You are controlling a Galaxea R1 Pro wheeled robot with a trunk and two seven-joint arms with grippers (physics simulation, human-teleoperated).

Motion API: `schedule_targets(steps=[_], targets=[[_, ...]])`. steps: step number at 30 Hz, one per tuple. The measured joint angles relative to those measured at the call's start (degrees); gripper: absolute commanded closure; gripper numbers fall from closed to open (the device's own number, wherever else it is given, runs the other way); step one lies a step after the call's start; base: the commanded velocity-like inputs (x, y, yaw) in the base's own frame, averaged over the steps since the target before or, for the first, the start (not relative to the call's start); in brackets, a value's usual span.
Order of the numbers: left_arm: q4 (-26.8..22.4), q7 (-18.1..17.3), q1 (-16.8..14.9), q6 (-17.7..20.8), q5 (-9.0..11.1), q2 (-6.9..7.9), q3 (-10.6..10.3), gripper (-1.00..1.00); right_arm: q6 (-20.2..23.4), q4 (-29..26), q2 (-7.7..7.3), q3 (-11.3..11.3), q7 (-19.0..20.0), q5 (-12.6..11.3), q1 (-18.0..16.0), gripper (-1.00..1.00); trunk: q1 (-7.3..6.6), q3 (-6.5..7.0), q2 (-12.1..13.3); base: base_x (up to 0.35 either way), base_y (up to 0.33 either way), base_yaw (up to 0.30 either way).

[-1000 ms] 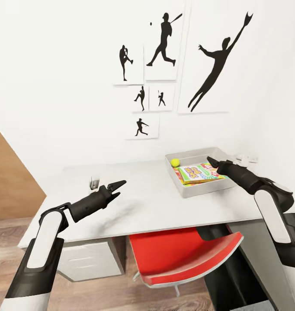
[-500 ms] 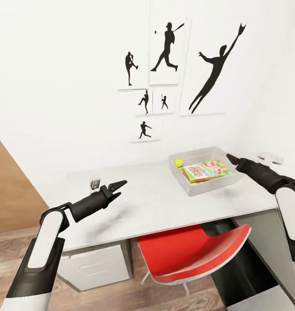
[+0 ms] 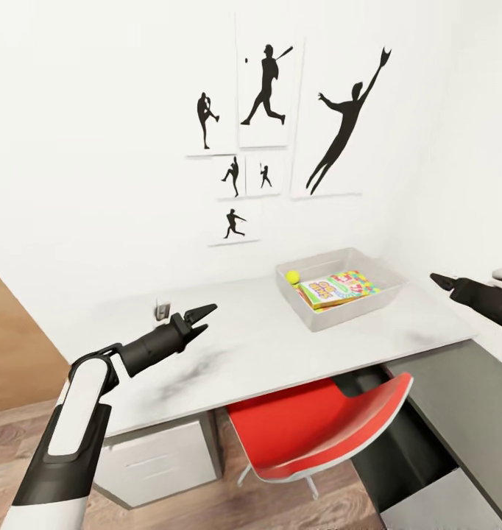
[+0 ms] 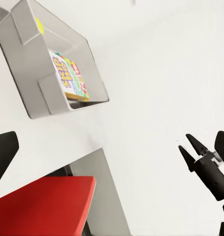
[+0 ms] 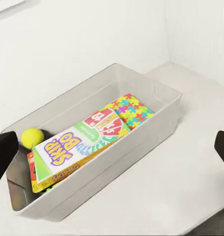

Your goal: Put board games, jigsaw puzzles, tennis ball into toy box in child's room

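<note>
The grey toy box (image 3: 389,282) stands at the back right of the white table (image 3: 244,346). Inside it lie a yellow tennis ball (image 3: 292,277), a Skip-Bo board game (image 3: 323,288) on top of another box, and a colourful jigsaw puzzle box (image 3: 358,280). The right wrist view shows the same contents: tennis ball (image 5: 32,137), Skip-Bo board game (image 5: 77,145), jigsaw puzzle box (image 5: 129,107). My right gripper (image 3: 444,280) hovers open to the right of the box, apart from it. My left gripper (image 3: 204,317) is open and empty above the table's left part.
A red chair (image 3: 317,427) is tucked under the table's front edge. A white drawer unit (image 3: 159,453) sits under the left side, a grey cabinet (image 3: 457,405) at the right. A small grey object (image 3: 161,311) stands near the wall. Framed silhouettes (image 3: 266,81) hang above.
My right gripper has drawn back from over the toy box to its right side. The view has shifted, with the table a little farther off. The left arm holds its pose.
</note>
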Motion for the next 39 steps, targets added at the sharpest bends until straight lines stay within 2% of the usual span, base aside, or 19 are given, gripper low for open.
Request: schedule_targets(steps=[3, 10, 14, 22, 33, 39], targets=[[-0.07, -0.98, -0.15, 0.11, 0.15, 0.14, 0.19, -1.00, 1.35, 0.00, -1.28, -1.19, 0.08, -0.01, 2.01, -1.00, 0.00, 0.07, 0.00, -0.011, 0.003, -0.258], [-0.15, -2.46, -0.32, 0.33, 0.44, 0.31, 0.49, -1.00, 2.21, 0.01, -4.90, -2.27, 0.40, -0.06, 5.31, -1.00, 0.02, 0.30, 0.00, -0.126, 0.001, -0.273], [-0.17, -2.80, -0.37, 0.43, 0.51, 0.41, 0.58, -1.00, 2.33, 0.00, -5.62, -3.18, 0.47, -0.05, 5.80, -1.00, 0.03, 0.54, 0.00, -0.260, 0.000, -0.250], [-0.17, -2.94, -0.42, 0.51, 0.60, 0.45, 0.53, -1.00, 2.26, -0.02, -5.66, -5.20, 0.51, -0.09, 6.07, -1.00, 0.04, 1.12, 0.00, -0.310, 0.000, -0.230], [-0.17, -3.03, -0.42, 1.15, 0.63, 0.59, 0.52, -1.00, 1.99, 0.00, -5.45, -5.53, 0.48, -0.09, 6.20, -1.00, 0.03, 1.98, 0.01, -0.324, 0.007, -0.215], [-0.19, -4.04, -0.40, 1.28, 0.70, 0.62, 0.52, -1.00, 1.94, 0.02, -5.45, -5.50, 0.48, -0.11, 6.23, -1.00, 0.02, 2.45, 0.01, -0.248, 0.168, -0.213]])
